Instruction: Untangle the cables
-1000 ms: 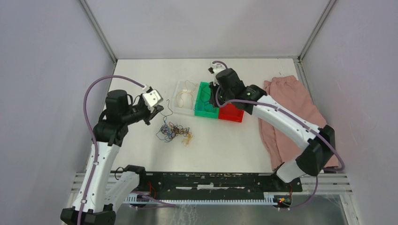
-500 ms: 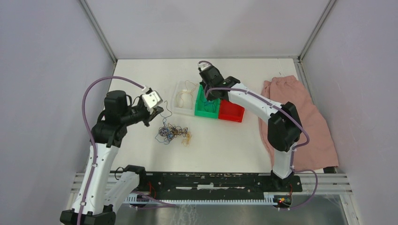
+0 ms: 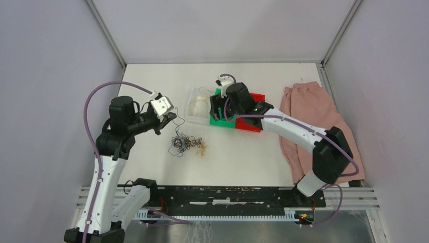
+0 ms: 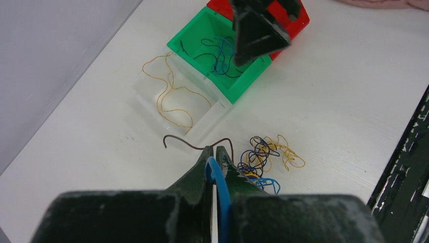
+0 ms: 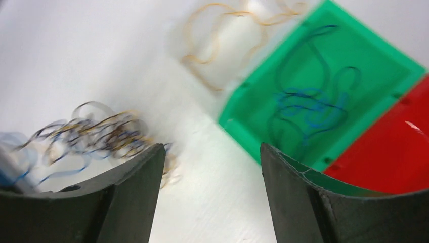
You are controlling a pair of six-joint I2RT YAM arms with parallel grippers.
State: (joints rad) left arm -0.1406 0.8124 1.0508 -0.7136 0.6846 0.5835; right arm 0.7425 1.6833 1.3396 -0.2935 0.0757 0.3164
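A tangle of blue, dark brown and yellow-tan cables lies on the white table; it also shows in the left wrist view and, blurred, in the right wrist view. My left gripper hangs up and to the left of the heap. It is shut on a blue strand and a brown strand that trail to the heap. My right gripper stands open over the near edge of the green bin, nothing between its fingers. Blue and dark strands lie in that bin.
A clear tray holding a yellow-tan strand adjoins the green bin on its left. A red bin adjoins it on the right. A pink cloth lies at the right side of the table.
The right gripper has opened, and its wrist has shifted over the green bin towards the heap. The left arm has barely moved and keeps its grip.
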